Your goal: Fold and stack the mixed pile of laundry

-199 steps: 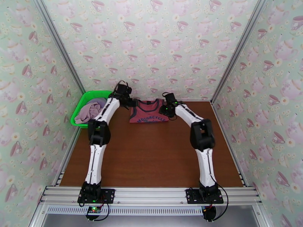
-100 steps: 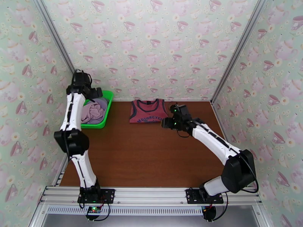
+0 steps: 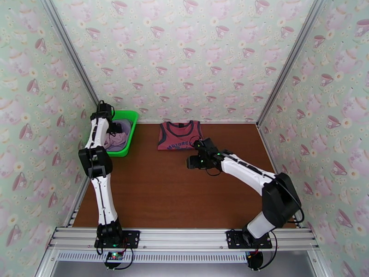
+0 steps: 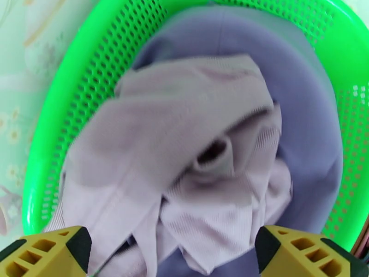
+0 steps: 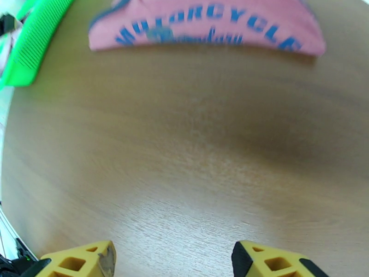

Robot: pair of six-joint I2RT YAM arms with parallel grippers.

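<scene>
In the top view the two arms start at the bottom edge; the brown counter (image 3: 184,199) lies in front of them. The right fingers (image 3: 191,161) sit near the middle of the frame, low over bare wood; in the right wrist view the right fingers (image 5: 78,261) show in the two bottom corners, set apart with nothing between them, so they are open and hold nothing. Just past them, a bit higher in the top view, the red tank top (image 3: 179,135) lies flat on the counter by the back wall; the right wrist view shows the red tank top (image 5: 207,24) along the top edge, with blue letters that spell MOTORCYCLE. The green basket (image 3: 130,117) sits at the upper left of the counter, well apart from the tank top; the left fingers (image 3: 113,128) hang over it. In the left wrist view the left fingers (image 4: 46,252) are in the bottom corners, spread very wide and holding nothing; above them a crumpled pale pink shirt (image 4: 184,148) lies on top of a purple shirt (image 4: 300,111), both inside the green basket (image 4: 69,111).
</scene>
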